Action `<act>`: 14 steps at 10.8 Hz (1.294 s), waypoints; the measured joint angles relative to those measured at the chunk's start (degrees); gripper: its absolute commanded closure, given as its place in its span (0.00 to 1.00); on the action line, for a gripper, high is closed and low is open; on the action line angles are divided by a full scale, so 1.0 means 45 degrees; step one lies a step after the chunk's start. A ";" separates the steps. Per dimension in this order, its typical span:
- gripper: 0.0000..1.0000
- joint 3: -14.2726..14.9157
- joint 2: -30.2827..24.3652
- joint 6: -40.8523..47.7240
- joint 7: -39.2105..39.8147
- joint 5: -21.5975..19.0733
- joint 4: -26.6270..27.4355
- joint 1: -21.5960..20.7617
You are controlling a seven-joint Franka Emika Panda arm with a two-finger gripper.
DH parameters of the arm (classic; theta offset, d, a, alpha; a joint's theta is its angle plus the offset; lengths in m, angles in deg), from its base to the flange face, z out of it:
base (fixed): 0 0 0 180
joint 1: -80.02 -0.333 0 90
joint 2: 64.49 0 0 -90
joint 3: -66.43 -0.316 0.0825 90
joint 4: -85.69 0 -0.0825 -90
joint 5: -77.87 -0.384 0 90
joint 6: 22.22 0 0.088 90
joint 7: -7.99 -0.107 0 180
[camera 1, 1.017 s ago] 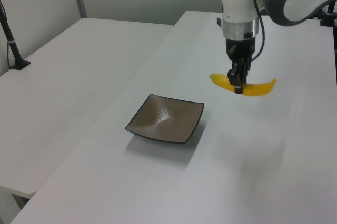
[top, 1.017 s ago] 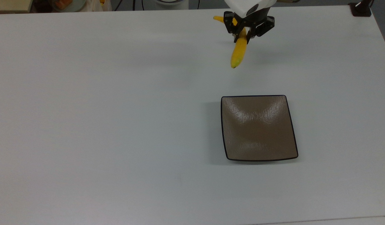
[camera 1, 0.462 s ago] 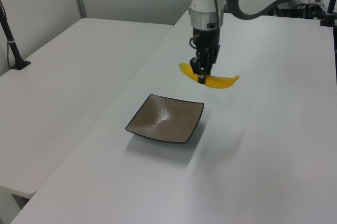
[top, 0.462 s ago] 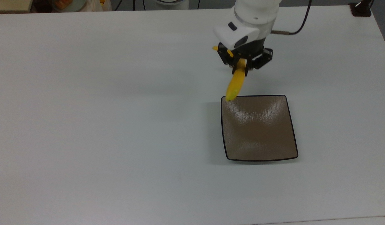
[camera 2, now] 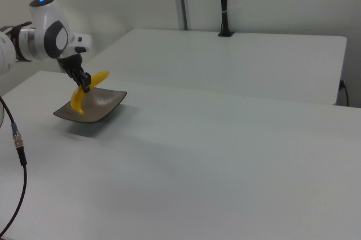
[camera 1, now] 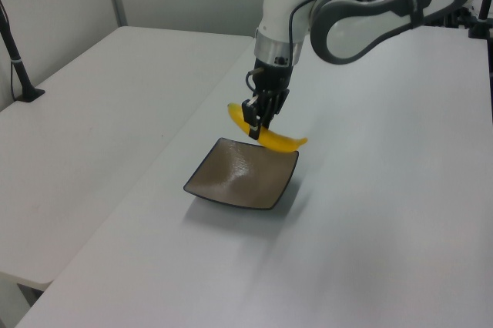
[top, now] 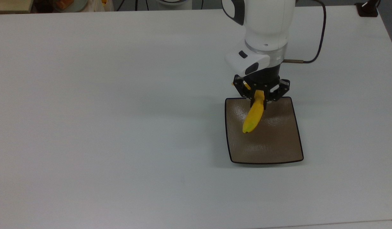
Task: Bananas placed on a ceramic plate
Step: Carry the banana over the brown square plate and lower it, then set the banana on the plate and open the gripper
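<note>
Gripper (top: 259,97): clamping the banana (top: 254,116) mid-length, hanging above the plate (top: 278,146) on the bench (top: 119,127). Top view: banana's long axis is running 12 to 6, overhanging the plate's 12 o'clock rim.

Gripper (top: 259,99) hides the banana's (top: 253,117) stem end (top view).

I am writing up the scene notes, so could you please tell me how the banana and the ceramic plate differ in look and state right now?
The banana is bright yellow, long and curved; the ceramic plate is brown, square and shallow. The banana is held in the air, clamped by the end effector, while the plate lies flat on the white table. In the left view the banana tilts; the plate sits level. Both look smooth and glossy.
</note>
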 measured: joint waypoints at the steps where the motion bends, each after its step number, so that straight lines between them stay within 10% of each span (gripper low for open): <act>1: 1.00 0.0056 0.0235 -0.0695 -0.0422 0.0000 -0.0002 -0.0140; 11: 0.97 0.0462 0.1593 -0.4845 -0.3154 -0.0001 0.0020 -0.0465; 14: 0.78 0.0507 0.1841 -0.5392 -0.3382 -0.0001 0.0048 -0.0465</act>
